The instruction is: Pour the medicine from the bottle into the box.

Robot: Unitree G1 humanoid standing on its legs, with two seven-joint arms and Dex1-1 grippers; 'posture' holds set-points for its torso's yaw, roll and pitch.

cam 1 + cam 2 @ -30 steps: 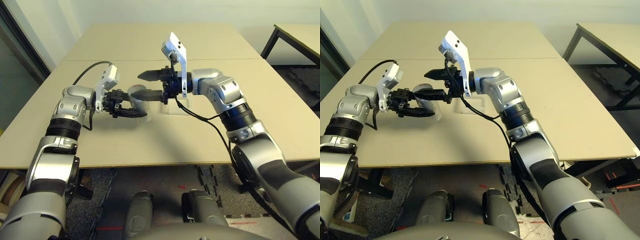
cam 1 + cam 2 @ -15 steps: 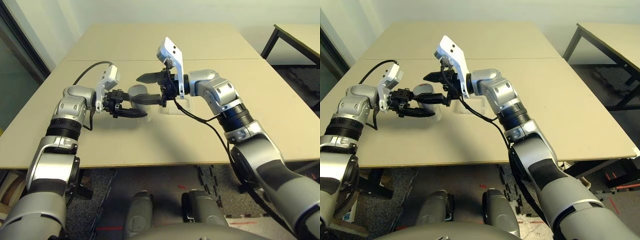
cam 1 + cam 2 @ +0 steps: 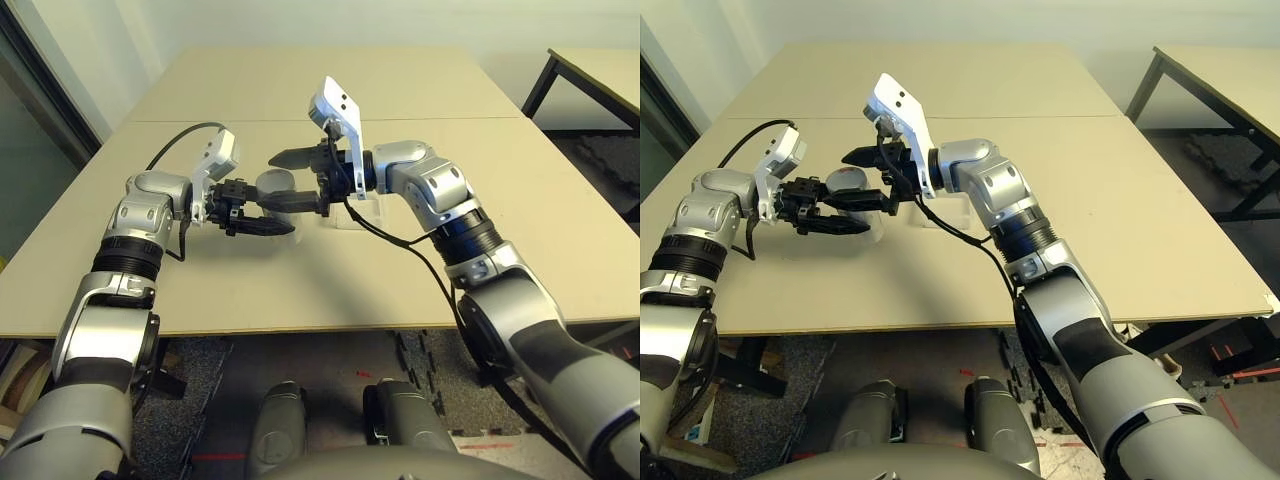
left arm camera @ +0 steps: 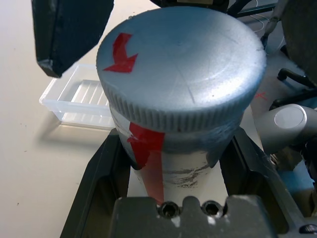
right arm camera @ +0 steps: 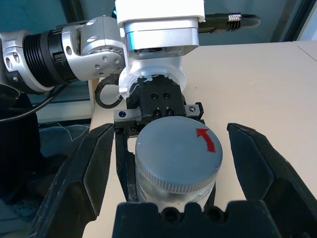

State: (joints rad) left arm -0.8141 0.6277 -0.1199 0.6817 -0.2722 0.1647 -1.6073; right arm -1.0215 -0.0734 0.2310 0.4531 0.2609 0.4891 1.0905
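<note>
My left gripper (image 3: 262,212) is shut on the silver-grey bottle (image 3: 283,192), holding it upright above the table. Its round grey cap (image 5: 178,151) with the red mark is on and faces up. My right gripper (image 3: 270,181) is open, one black finger (image 5: 84,178) on each side of the cap and apart from it. In the left wrist view the bottle (image 4: 181,64) sits between my own fingers (image 4: 99,168). The clear plastic box (image 3: 362,212) lies on the table beyond the bottle, under my right wrist. The medicine is hidden inside the bottle.
The beige table (image 3: 300,280) stretches well beyond both arms. A black cable (image 3: 180,135) loops over my left wrist and another (image 3: 400,240) hangs under my right forearm. A second table (image 3: 590,70) stands at the far right.
My right gripper has shifted a little to the left and its fingers are open as wide as before. The left arm and the bottle have stayed still.
</note>
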